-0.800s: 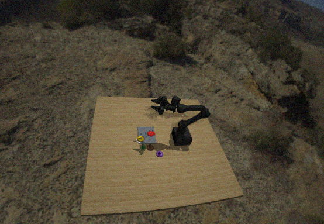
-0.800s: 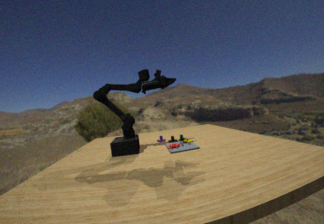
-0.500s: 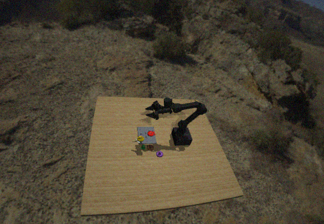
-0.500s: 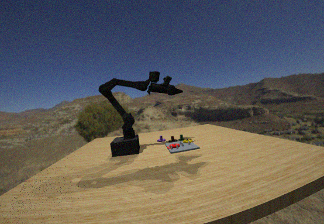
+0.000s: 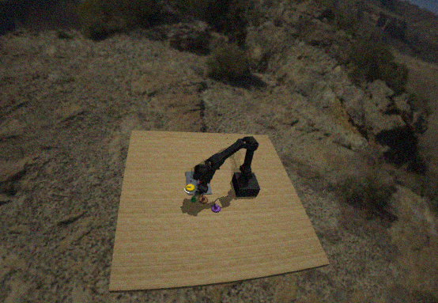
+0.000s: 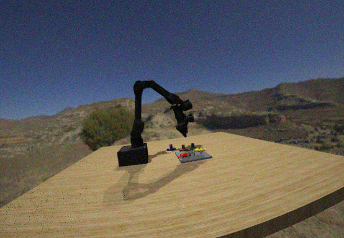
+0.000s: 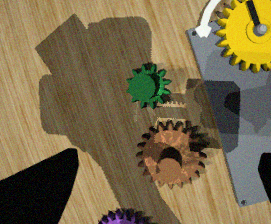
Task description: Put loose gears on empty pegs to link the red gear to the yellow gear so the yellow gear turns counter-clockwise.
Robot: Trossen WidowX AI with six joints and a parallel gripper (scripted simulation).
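top: gripper point(image 5: 203, 191) point(image 6: 185, 135) point(image 7: 169, 160) over grey board point(image 5: 208, 191) point(image 6: 207, 157) point(image 7: 240, 187) | exterior: raised, nothing held | wrist: fingers wide; brown gear point(image 5: 203, 199) point(image 6: 183, 148) point(image 7: 172, 154), green gear point(image 5: 193, 199) point(image 6: 192, 146) point(image 7: 145, 86) loose beside board; likely choosing first gear, next align and lower

Rocky hills point(image 6: 298, 100) and a rounded green bush point(image 6: 107, 127) under deep-blue sky.

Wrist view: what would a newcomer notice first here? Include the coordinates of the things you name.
The bright yellow gear point(image 5: 190, 187) point(image 6: 199, 150) point(image 7: 246, 42), with its black stripe, at the top right on the grey board point(image 5: 190, 176) point(image 6: 202, 158) point(image 7: 236, 172). Next, the brown gear point(image 5: 203, 199) point(image 6: 183, 148) point(image 7: 161, 147) near the centre, then the smaller green gear point(image 5: 193, 199) point(image 6: 192, 146) point(image 7: 143, 86) above it, both on the table.
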